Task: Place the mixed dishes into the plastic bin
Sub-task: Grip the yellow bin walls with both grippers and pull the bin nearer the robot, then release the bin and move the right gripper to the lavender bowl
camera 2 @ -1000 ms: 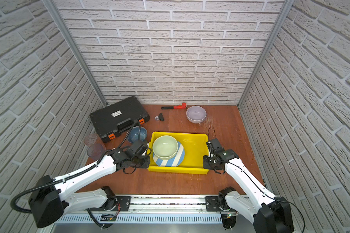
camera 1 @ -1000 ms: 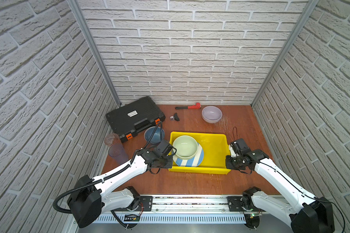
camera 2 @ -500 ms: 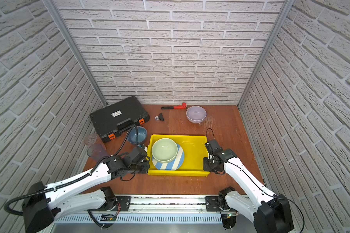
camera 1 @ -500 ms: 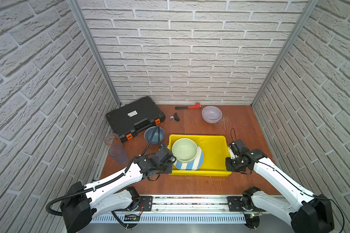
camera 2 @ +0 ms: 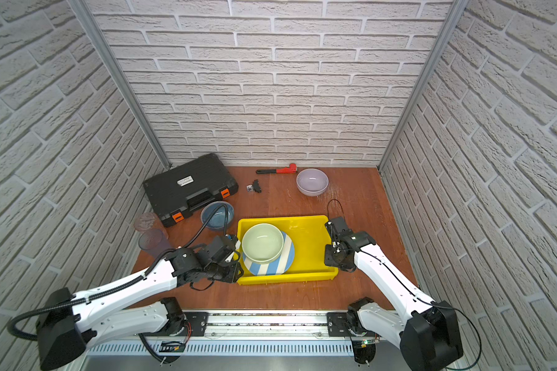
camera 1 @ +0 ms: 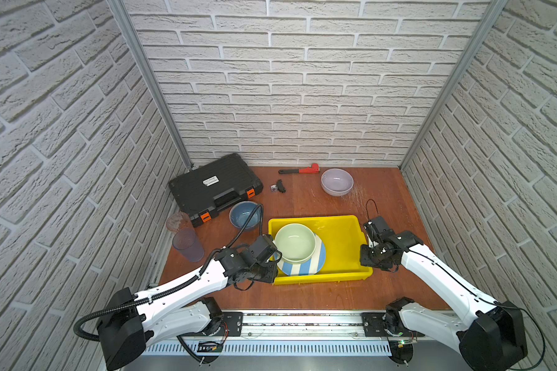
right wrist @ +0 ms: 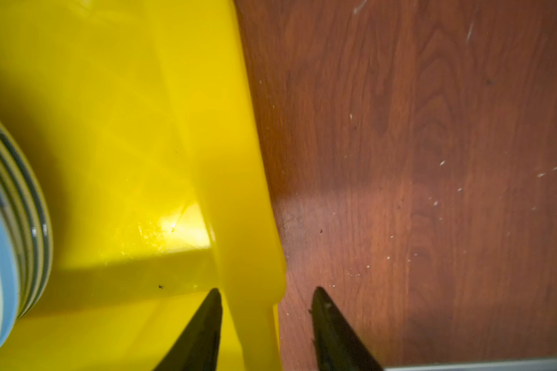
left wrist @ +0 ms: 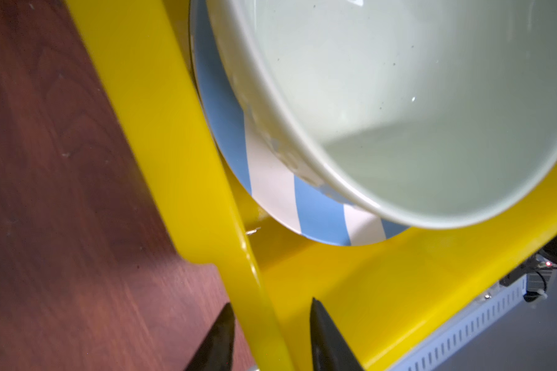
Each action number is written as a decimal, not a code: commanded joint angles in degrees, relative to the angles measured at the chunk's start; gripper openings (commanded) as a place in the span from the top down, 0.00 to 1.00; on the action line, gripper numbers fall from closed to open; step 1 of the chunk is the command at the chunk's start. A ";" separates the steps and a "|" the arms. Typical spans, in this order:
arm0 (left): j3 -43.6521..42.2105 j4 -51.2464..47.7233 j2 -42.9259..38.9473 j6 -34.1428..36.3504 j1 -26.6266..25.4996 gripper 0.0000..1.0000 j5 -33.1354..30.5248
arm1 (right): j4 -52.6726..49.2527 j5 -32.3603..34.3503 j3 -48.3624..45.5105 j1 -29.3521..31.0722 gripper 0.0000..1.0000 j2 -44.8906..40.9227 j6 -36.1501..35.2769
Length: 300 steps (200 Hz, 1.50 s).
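Inside, the yellow bin [camera 1: 344,237] holds a green bowl [camera 1: 295,241] (atop stacked plates [camera 1: 303,269]).

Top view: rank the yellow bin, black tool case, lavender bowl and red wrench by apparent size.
Largest to smallest:
1. yellow bin, also nearest the camera
2. black tool case
3. lavender bowl
4. red wrench, roughly as long as the bowl is wide, but far thinner

A robot test cell in a lab, dressed as a room. 3 panels of printed white brick [camera 1: 303,80] box in a small wood table [camera 1: 303,295], with bare metal posts [camera 1: 151,83] at the corners. 2 white arms [camera 1: 180,286] sit on a metal rail [camera 1: 303,324] at the front. Props are mixed: tool case [camera 1: 214,189], wrench [camera 1: 299,169], bowl [camera 1: 337,181].
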 commanded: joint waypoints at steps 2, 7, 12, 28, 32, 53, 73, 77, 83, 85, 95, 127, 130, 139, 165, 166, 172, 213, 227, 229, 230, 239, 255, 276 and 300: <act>4.48 -6.98 -1.99 3.89 1.28 0.49 1.63 | -2.89 4.87 5.65 -0.06 0.38 -1.48 -2.43; 5.10 -7.16 -2.24 4.59 1.85 0.47 2.05 | -3.19 5.80 6.77 -0.05 0.36 -1.25 -3.12; 5.67 -7.35 -2.58 5.04 2.56 0.46 2.65 | -3.25 6.68 7.89 -0.05 0.35 -0.97 -3.90; 7.11 -7.73 -4.03 6.13 5.57 0.44 5.04 | -2.95 8.48 11.30 -0.14 0.32 0.70 -6.24; 7.35 -7.82 -4.49 6.34 6.35 0.44 5.62 | -2.95 8.64 12.34 -0.18 0.32 1.24 -6.80; 8.92 -8.39 -6.49 8.13 10.82 0.39 7.54 | -1.52 8.80 17.96 -0.84 0.30 4.79 -10.00; 10.18 -6.15 -7.19 10.89 16.03 0.32 8.78 | 1.94 7.54 23.37 -2.74 0.26 9.40 -13.43; 10.43 -5.45 -7.09 11.26 17.05 0.31 9.18 | 2.91 6.87 24.45 -3.34 0.26 10.51 -14.09; 10.96 -4.53 -6.76 11.64 18.65 0.29 9.35 | 4.32 5.65 26.11 -4.35 0.26 12.22 -14.83; 11.10 -4.25 -6.54 11.70 19.19 0.29 9.42 | 4.68 5.17 26.73 -4.71 0.26 12.78 -15.01; 11.93 -2.72 -5.58 12.13 21.38 0.27 9.62 | 6.73 2.70 29.61 -6.42 0.26 15.85 -15.65; 13.08 2.63 -2.82 13.55 26.41 0.22 8.28 | 12.57 -2.24 38.64 -10.80 0.27 27.19 -15.42; 13.10 3.24 -2.65 13.85 26.86 0.21 8.22 | 13.09 -2.55 39.44 -11.12 0.26 28.31 -15.30; 12.74 5.09 -2.27 15.17 28.14 0.16 8.65 | 14.94 -3.70 41.79 -12.17 0.27 31.40 -14.65; 13.24 6.41 -0.89 17.94 30.79 0.11 8.54 | 19.73 -5.46 47.93 -14.08 0.29 40.68 -12.35; 13.29 6.37 -0.81 18.05 30.84 0.11 8.55 | 19.97 -5.45 48.11 -14.14 0.29 41.02 -12.27; 13.47 6.25 -0.50 18.57 31.27 0.11 8.65 | 21.26 -4.97 49.16 -14.38 0.30 42.93 -11.72; 12.91 6.62 -0.28 19.07 32.21 0.10 8.73 | 24.82 -2.49 57.02 -15.17 0.34 54.97 -9.69; 12.08 7.39 -0.77 18.69 32.38 0.10 8.98 | 25.12 -2.50 59.26 -15.26 0.34 57.84 -9.52; 11.93 7.49 -0.81 18.64 32.38 0.10 9.00 | 25.07 -2.50 59.56 -15.26 0.34 58.27 -9.44; 11.93 7.52 -0.81 18.62 32.38 0.10 9.00 | 25.06 -2.48 59.72 -15.26 0.34 58.43 -9.41; 11.56 7.75 -0.91 18.51 32.39 0.10 9.09 | 25.19 -2.55 60.87 -15.29 0.34 59.93 -9.38; 11.34 7.57 -0.73 18.68 32.51 0.10 9.26 | 26.10 -2.15 61.82 -15.26 0.35 61.94 -9.06; 11.23 7.30 -0.57 18.86 32.64 0.10 9.48 | 27.08 -0.94 62.55 -15.41 0.37 64.03 -8.62; 11.24 6.86 -0.81 18.95 32.59 0.10 9.62 | 27.79 -0.32 63.36 -15.42 0.38 66.17 -8.16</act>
